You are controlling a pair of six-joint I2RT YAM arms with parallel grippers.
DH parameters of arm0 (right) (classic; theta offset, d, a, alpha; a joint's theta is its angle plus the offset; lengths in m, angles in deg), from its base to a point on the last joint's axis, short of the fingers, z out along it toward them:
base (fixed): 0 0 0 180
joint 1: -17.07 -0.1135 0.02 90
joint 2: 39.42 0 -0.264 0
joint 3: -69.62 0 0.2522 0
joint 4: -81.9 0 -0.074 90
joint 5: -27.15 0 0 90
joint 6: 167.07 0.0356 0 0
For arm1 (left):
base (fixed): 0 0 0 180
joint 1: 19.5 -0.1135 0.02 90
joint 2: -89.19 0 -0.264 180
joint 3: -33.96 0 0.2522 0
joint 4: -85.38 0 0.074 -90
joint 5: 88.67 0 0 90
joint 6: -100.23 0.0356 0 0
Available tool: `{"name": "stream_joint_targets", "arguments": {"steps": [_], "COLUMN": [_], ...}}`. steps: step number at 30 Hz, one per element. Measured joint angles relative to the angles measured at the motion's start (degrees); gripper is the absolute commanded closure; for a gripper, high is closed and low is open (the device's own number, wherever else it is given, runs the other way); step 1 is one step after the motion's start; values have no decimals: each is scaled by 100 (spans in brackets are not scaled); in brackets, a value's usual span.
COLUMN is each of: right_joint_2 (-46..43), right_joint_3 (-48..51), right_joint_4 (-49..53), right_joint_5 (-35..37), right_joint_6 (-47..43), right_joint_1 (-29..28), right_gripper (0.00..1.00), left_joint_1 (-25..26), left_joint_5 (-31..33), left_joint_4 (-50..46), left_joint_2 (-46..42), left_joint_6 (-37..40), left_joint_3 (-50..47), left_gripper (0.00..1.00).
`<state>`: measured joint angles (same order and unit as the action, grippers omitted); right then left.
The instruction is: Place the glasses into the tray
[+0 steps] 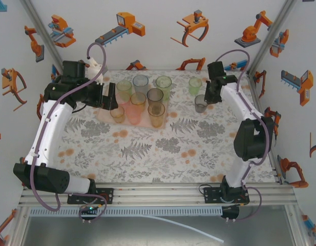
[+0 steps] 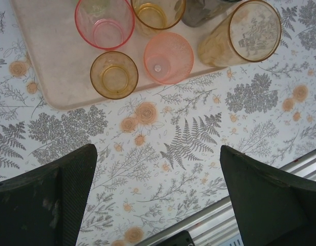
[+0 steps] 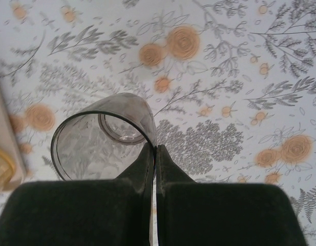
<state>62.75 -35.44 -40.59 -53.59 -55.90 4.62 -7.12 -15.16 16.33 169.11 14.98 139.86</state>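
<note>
Carrying the smoky grey translucent plastic tumbler [image 3: 104,136] across to the flat pale pink rectangular tray [image 2: 50,77] is judged to be the step in hand. Nearest the arm bases, a broad stretch of the floral-patterned tablecloth [image 1: 163,148] lies bare. Next out, the tray's near edge is lined by a small amber tumbler [image 1: 117,114] and a tall amber tumbler [image 1: 156,114], and the left gripper [image 2: 156,154] is held over the cloth just beside that edge, its jaws spread wide with nothing between them. To the right of the tray and apart from it, the right gripper [image 3: 154,148] is pinched thin on the grey tumbler's wall at the rim; whether the base is off the cloth cannot be told. A pinch on so thin a wall is judged liable to let the tumbler swing, so it should be raised straight, kept upright and moved leftward slowly. Bare tray floor is seen at the left end; room at the right end cannot be made out, so the tall amber tumbler should be given a margin and release delayed until the base sits flat. Farthest, a pale green tumbler [image 1: 195,85] stands on the cloth outside the tray, near the held one, and should not be brushed on the lift
</note>
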Motion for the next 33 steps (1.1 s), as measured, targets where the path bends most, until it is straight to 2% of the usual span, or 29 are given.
{"name": "stream_joint_targets", "arguments": {"steps": [12, 19, 26, 33], "right_joint_2": [-1423, -1709, -1185, 122], "right_joint_3": [671, 673, 501, -197], "right_joint_4": [411, 682, 560, 118], "right_joint_5": [271, 562, 723, 654], "right_joint_6": [586, 1163, 1637, 1681], "right_joint_1": [-1781, -2964, -4022, -4513], "right_gripper": [100, 100, 100, 100], "left_joint_1": [0, -24, -435, -916], "left_joint_5": [105, 103, 103, 59], "left_joint_4": [-407, -413, -369, -348], "left_joint_2": [-295, -326, -404, -804], "left_joint_6": [-4, -155, -295, -315], "left_joint_3": [-361, -675, -916, -1281], "left_gripper": [3, 3, 2, 1]}}
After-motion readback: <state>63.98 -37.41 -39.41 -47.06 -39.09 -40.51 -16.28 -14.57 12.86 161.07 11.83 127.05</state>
